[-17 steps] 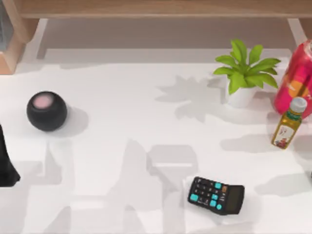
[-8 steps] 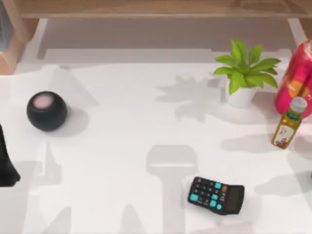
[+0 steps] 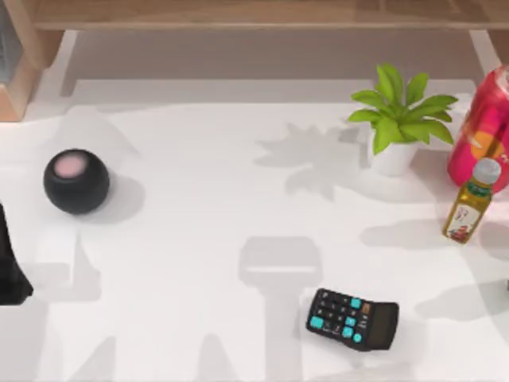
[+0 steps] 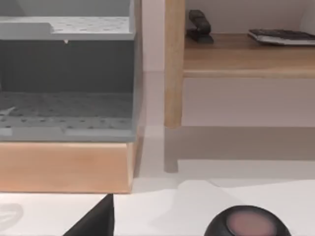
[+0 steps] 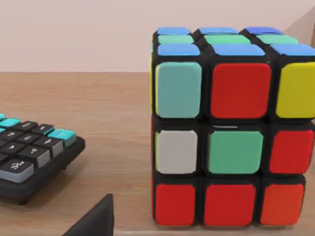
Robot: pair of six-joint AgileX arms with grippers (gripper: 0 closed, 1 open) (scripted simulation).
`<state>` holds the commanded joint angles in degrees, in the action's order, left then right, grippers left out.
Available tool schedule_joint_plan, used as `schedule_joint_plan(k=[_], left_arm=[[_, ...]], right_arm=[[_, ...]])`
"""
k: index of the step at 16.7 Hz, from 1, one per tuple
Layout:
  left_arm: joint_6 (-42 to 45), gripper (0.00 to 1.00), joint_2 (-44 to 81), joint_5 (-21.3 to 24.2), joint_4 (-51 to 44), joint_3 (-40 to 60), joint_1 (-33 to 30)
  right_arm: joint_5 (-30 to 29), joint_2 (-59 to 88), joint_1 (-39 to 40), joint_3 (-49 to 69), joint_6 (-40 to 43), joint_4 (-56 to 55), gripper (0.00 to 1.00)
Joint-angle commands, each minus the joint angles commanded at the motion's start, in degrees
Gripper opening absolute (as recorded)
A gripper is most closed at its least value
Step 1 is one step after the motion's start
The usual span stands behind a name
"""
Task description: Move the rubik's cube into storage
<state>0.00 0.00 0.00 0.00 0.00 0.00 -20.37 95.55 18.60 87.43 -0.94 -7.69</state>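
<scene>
White tabletop (image 3: 199, 199) spreads under the top view, with a light wooden shelf unit (image 3: 254, 14) running along its far edge. On the table's left side sits a black round speaker with a pink top (image 3: 76, 181); toward the right stand a green leafy plant in a white pot (image 3: 400, 119), a red and orange drinks can (image 3: 483, 131) and, just beside the can, a small yellow oil bottle with a white cap (image 3: 469, 200). Nearer the front lies a black calculator with teal keys (image 3: 352, 319). A dark piece of the left arm (image 3: 9, 263) shows at the table's left edge. The left wrist view looks at a grey perforated storage bin (image 4: 66, 78) framed in wood, with the speaker close below. The right wrist view shows the multicoloured rubik's cube (image 5: 231, 128) resting upright on a wooden shelf board (image 5: 98, 123), near a dark calculator with teal keys (image 5: 34, 157) but apart from it. Whether either pincer is apart or together cannot be told.
</scene>
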Motion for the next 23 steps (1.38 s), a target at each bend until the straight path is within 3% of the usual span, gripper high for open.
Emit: schedule_joint_plan(k=[9,14,23], left_arm=[[0.00,1.00,0.00,0.00,0.00,0.00,0.00],[0.00,1.00,0.00,0.00,0.00,0.00,0.00],[0.00,1.00,0.00,0.00,0.00,0.00,0.00]], right_arm=[[2.30,11.75,-2.34,14.53,0.05,2.48,1.00],[2.56,13.20,-2.57,16.11,0.05,2.75,1.00],[2.56,13.20,-2.57,16.11,0.05,2.75,0.32]])
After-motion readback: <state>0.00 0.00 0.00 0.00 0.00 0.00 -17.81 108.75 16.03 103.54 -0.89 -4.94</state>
